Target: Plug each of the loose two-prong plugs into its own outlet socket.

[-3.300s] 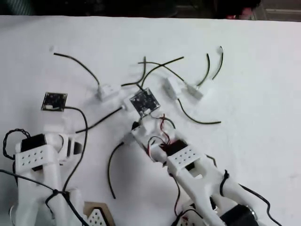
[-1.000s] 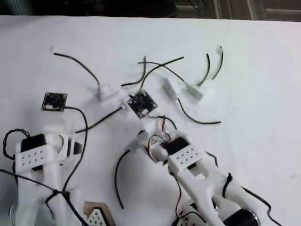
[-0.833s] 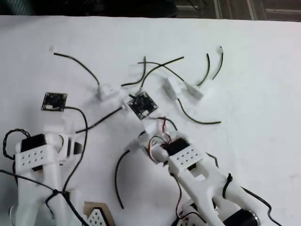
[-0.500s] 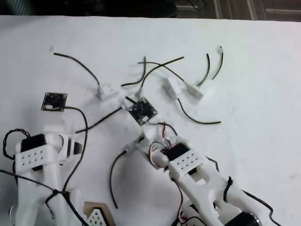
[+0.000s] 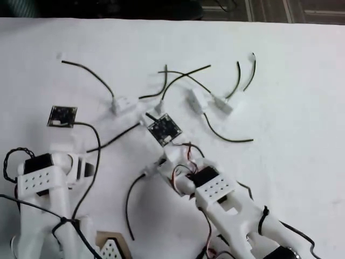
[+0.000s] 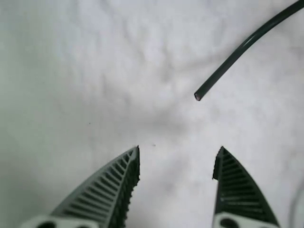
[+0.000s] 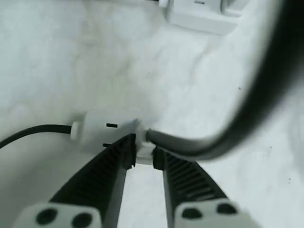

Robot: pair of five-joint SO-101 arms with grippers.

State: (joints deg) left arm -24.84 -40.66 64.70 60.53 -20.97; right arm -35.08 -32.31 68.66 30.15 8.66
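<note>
My right gripper [image 7: 144, 149] is shut on a small white two-prong plug [image 7: 102, 130], whose black cable trails off to one side. In the high view this gripper [image 5: 154, 166] holds the plug low over the cloth near the table's middle, and the cable [image 5: 128, 202] curves off to the right. A white outlet socket [image 5: 123, 105] lies beyond it, also seen as a white block [image 7: 197, 12]. Two more white connectors [image 5: 195, 101] [image 5: 222, 104] lie at the back right. My left gripper [image 6: 178, 159] is open over bare cloth, just short of a black cable end [image 6: 198, 96].
Several loose black cables [image 5: 183, 75] cross the white cloth [image 5: 302, 108] around the sockets. The left arm [image 5: 40, 181] stands at the near left with its camera board [image 5: 62, 116] ahead of it. A thick blurred cable [image 7: 266, 95] hangs close to the right wrist camera.
The right arm has drawn back only slightly toward the near edge with the plug. The left arm has stayed still.
</note>
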